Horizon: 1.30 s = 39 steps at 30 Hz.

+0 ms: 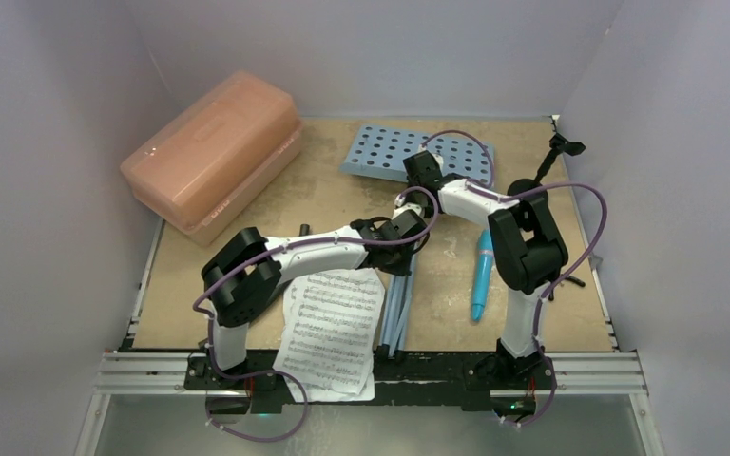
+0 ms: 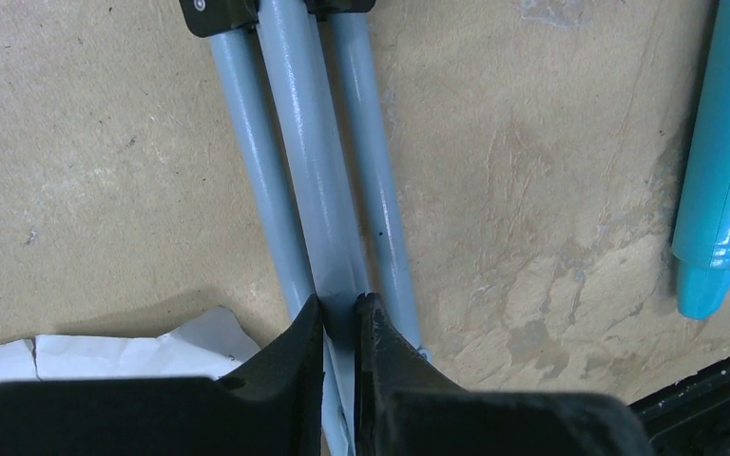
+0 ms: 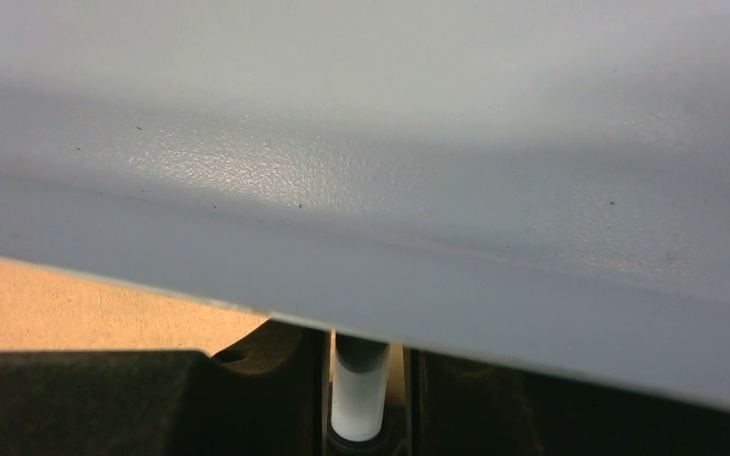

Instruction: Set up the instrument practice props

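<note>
The tan surface [image 1: 447, 285] is seen whole only from above, walled in on three sides. At its far left corner a salmon-pink case [image 1: 214, 152] is set slantwise, lid shut. The light-blue music stand [image 1: 385, 152] is laid flat down the middle: its perforated panel lies at the far side, partly covered by the right arm, and its tripod legs [image 2: 314, 171] are folded together and stretched toward the near edge. The right gripper [image 3: 366, 361] is placed at the panel's near edge; in its own view the panel's plain face fills almost everything and hides the fingertips, but the jaws are seen drawn in on a pale rod beneath it. The left gripper [image 2: 340, 309] is closed on the middle tube of the folded legs, away from their free ends. White sheet music [image 1: 333, 328] is spread left of the legs, touching them and overhanging the black rail; whether one page or two lie there cannot be told, and only a creased corner is caught by the left wrist camera. A turquoise microphone [image 1: 482, 275] is laid right of the legs, apart from them, cut off by the frame edge at the left wrist. The black mic stand [image 1: 559, 147] is set by the right wall, its lower part hidden behind the right arm.
</note>
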Motion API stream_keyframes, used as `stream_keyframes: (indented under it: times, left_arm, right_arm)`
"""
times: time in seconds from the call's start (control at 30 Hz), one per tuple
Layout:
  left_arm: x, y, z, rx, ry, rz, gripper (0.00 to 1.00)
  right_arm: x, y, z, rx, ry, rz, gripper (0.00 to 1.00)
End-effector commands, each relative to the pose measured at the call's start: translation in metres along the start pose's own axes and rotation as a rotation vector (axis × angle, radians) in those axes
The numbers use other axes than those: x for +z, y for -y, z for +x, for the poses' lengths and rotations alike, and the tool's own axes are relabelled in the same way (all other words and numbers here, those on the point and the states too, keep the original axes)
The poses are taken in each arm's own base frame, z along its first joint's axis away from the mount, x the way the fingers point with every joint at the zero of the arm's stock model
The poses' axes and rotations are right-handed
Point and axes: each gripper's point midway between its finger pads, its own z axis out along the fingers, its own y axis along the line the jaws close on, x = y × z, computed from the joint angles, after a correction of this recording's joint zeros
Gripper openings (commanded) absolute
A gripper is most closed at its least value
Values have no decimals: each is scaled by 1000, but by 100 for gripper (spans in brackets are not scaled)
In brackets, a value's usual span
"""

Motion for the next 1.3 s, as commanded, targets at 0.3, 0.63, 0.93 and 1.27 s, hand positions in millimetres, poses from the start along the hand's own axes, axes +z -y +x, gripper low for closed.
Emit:
stream_keyframes:
  times: [0.3, 0.63, 0.93, 1.27]
  left_arm:
    - [-20, 6, -28, 40, 115, 41, 0]
    - [-42, 13, -42, 22, 176, 91, 0]
    - [-68, 28, -69, 31, 292, 177, 0]
    - [-82, 34, -86, 64, 378, 215, 0]
  right_arm:
    - [-143, -61, -131, 32, 399, -262, 0]
    - [-224, -66, -164, 31, 595, -375, 0]
    - [-297, -71, -190, 42, 769, -483, 0]
    - [-370, -69, -209, 45, 954, -579, 0]
